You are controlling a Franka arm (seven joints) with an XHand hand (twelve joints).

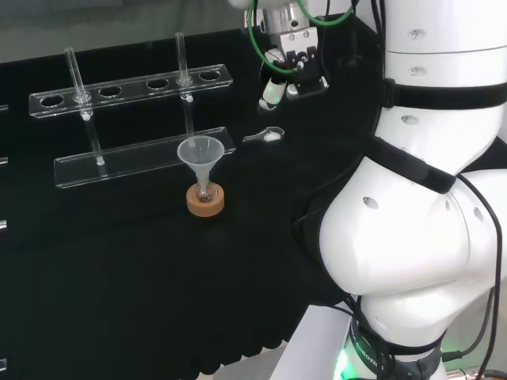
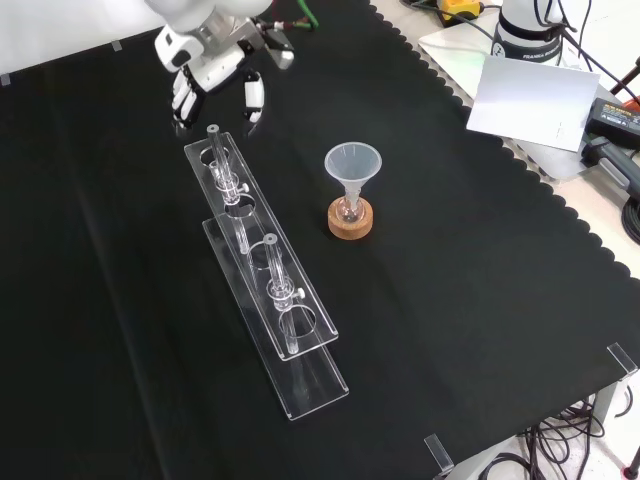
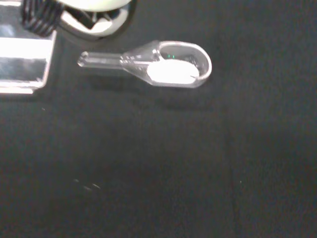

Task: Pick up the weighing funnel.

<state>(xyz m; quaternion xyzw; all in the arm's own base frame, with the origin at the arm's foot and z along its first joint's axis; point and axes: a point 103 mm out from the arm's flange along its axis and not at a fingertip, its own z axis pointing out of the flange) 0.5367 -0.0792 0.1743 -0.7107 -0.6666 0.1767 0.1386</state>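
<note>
The weighing funnel lay on the black cloth of the counter, a little right of centre in the upper half of the head view. It was just off the right end of the clear rack. In the wrist view the weighing funnel lay flat on the cloth with its short stem pointing toward the rack's edge. A white patch showed in its bowl, and I could not tell whether it was powder or glare.

The hand hung at the top centre of the head view, above the weighing funnel and apart from it. Its fingers pointed down, relaxed and spread, and held nothing. In the front view the hand came in at the upper left, near the far end of the rack.

The funnel stood mouth up near the centre of the head view, its stem in a small flask on a cork ring. It was close to the rack's lower plate and well apart from the hand. In the front view the funnel and cork ring stood right of the rack, just above centre.

Two thin tubes stood upright in the rack's holes. The arm's white links stood along the right side of the head view.
</note>
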